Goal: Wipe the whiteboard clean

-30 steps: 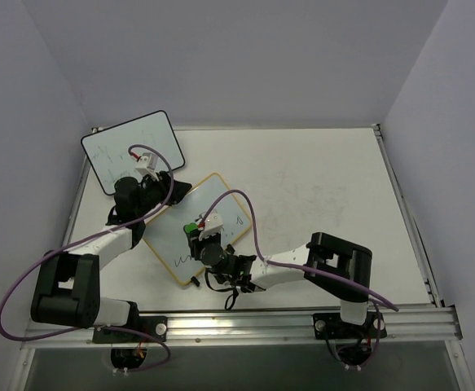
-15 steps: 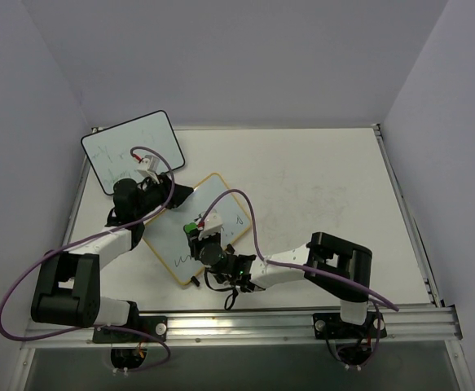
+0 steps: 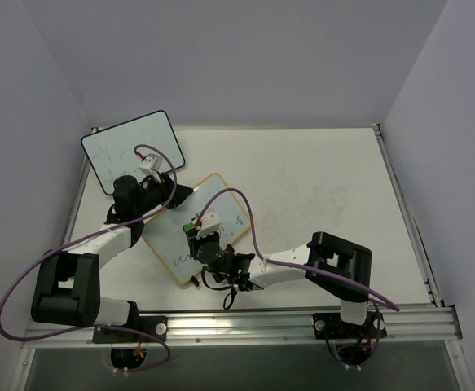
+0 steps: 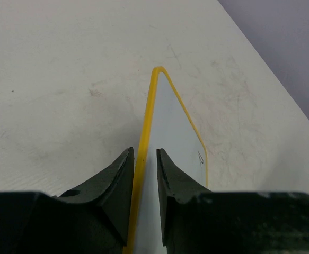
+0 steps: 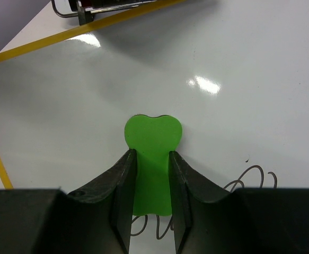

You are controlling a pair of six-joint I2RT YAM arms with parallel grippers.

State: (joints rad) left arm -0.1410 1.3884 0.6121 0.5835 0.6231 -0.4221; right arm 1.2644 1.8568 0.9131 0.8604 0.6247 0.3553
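The whiteboard [image 3: 165,244] with the thin yellow frame lies slanted on the table, with grey scribbles [image 5: 249,177] on its near part. My left gripper [image 3: 180,191] is closing on its far-left frame edge; in the left wrist view the fingers [image 4: 144,159] are on either side of the yellow rim of the board [image 4: 175,127]. My right gripper [image 3: 191,231] is shut on a green eraser [image 3: 189,226] and presses it flat on the board. In the right wrist view the eraser [image 5: 153,135] sits between the fingers [image 5: 152,154], just above the scribbles on the white surface [image 5: 223,53].
A black-framed whiteboard [image 3: 131,151] leans at the back left, behind my left arm. A black clip foot [image 5: 90,8] sits on the yellow board's near corner. Purple cables [image 3: 249,220] loop over the board. Grey walls close the table's sides.
My right gripper with the eraser has stayed in place. My left gripper has stayed at the frame.
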